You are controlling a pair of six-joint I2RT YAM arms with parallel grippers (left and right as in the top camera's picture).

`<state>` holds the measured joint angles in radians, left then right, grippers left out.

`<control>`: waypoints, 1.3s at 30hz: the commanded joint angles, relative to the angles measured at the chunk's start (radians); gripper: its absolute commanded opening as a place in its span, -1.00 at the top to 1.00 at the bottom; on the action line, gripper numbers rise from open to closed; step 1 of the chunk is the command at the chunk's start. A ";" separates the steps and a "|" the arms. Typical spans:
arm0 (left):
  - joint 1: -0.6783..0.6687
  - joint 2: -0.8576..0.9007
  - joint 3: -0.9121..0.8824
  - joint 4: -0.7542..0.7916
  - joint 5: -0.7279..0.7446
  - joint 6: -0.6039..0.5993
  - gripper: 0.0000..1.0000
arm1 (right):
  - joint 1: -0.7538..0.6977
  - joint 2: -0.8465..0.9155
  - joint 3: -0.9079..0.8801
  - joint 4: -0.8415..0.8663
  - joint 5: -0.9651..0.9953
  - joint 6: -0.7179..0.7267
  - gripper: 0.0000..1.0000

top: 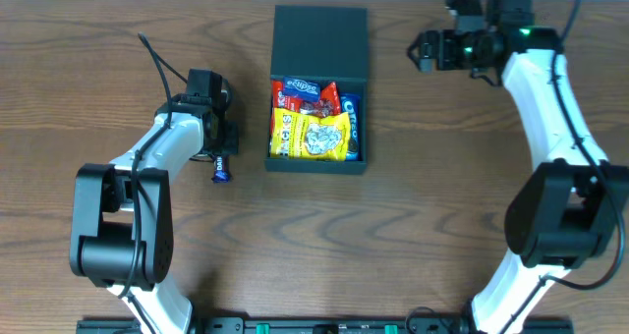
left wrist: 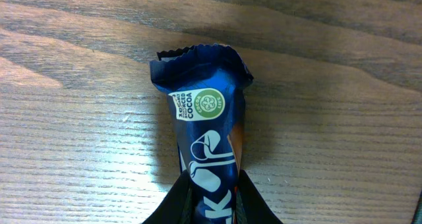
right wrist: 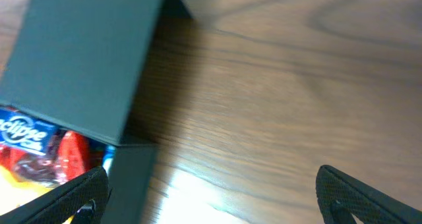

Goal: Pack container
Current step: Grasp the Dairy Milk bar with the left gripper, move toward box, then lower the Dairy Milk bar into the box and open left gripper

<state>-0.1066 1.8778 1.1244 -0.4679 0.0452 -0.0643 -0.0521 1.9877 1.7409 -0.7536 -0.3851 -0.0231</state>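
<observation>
- Left wrist view: the left gripper [left wrist: 212, 207] has its jaws closed narrowly on a dark blue snack bar [left wrist: 203, 112], with the wooden table [left wrist: 343, 138] behind it.
- The right gripper [right wrist: 211, 188] has its jaws spread wide and holds nothing.
- Overhead, the container [top: 319, 39] sits between the 2 arms, lid folded back, with snack packets [top: 316, 133] inside.

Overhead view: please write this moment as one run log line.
left gripper: shut on blue snack bar, left of container | right gripper: open, empty | container: lid open, snacks inside
</observation>
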 commanded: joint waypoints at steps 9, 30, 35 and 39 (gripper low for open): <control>-0.092 -0.012 0.294 -0.077 0.068 -0.120 0.88 | -0.135 -0.008 0.013 -0.068 -0.008 0.045 -0.98; -0.489 -0.006 0.364 0.133 0.181 -0.341 0.74 | -0.211 -0.008 0.013 -0.081 -0.008 0.044 -0.99; -0.489 -0.006 0.364 0.133 0.184 -0.340 -0.91 | -0.211 -0.008 0.013 -0.098 -0.008 0.033 -0.98; -0.486 -0.011 0.365 0.151 0.185 -0.340 -0.95 | -0.210 -0.008 0.013 -0.108 -0.010 0.028 -0.99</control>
<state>-0.5976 1.8774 1.4685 -0.3290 0.2298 -0.4004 -0.2523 1.9877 1.7409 -0.8562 -0.3859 0.0078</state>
